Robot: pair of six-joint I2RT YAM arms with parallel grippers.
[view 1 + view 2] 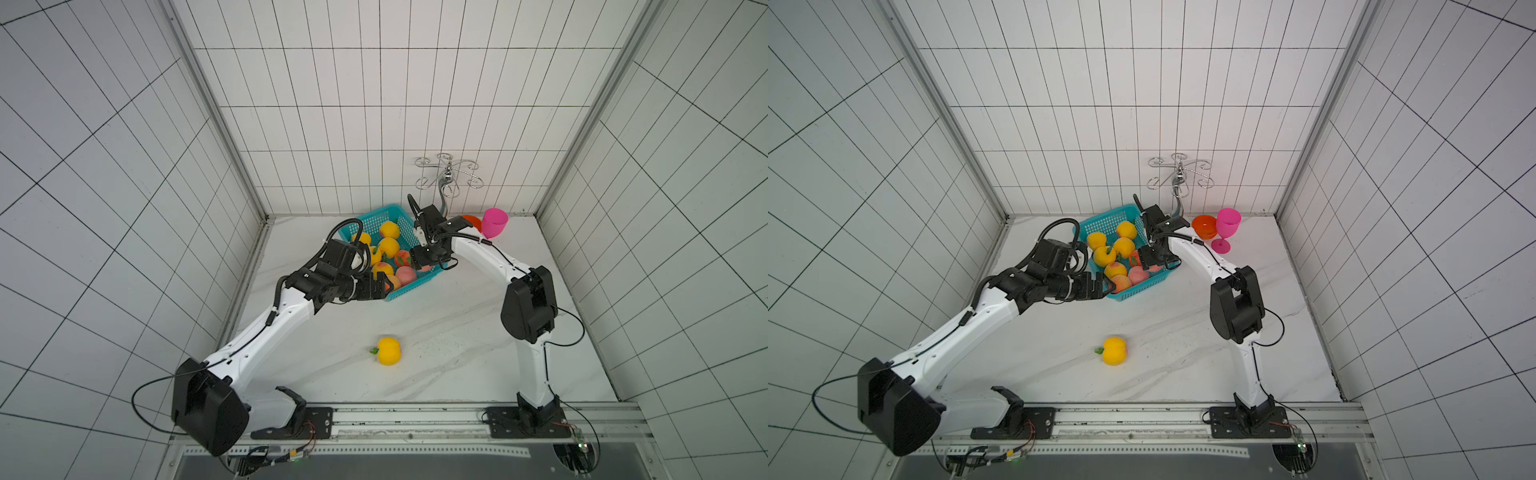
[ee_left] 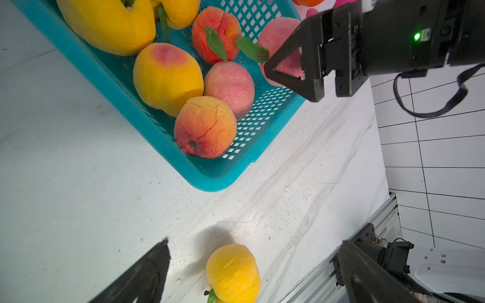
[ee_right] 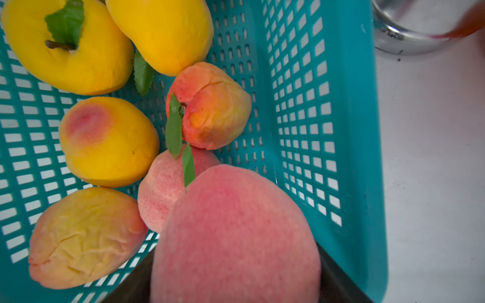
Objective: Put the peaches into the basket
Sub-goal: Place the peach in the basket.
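Observation:
The teal basket (image 1: 417, 288) (image 1: 1105, 219) stands at the back of the table and holds several peaches (image 1: 389, 246) (image 3: 107, 141), yellow and pink-red. My right gripper (image 1: 420, 259) (image 3: 236, 284) hangs over the basket's right side, shut on a pink peach (image 3: 236, 236) (image 2: 275, 34). One yellow peach (image 1: 389, 351) (image 1: 1114, 351) (image 2: 233, 272) lies alone on the table, nearer the front. By the basket's near left corner, my left gripper (image 1: 376, 286) (image 2: 256, 241) is open and holds nothing. The loose peach shows between its fingers, well below them.
An orange bowl (image 1: 1204, 226) and a pink goblet (image 1: 1227, 232) stand right of the basket at the back. A chrome wire rack (image 1: 449, 174) rises behind them. Tiled walls close three sides. A metal rail (image 1: 415, 415) runs along the front.

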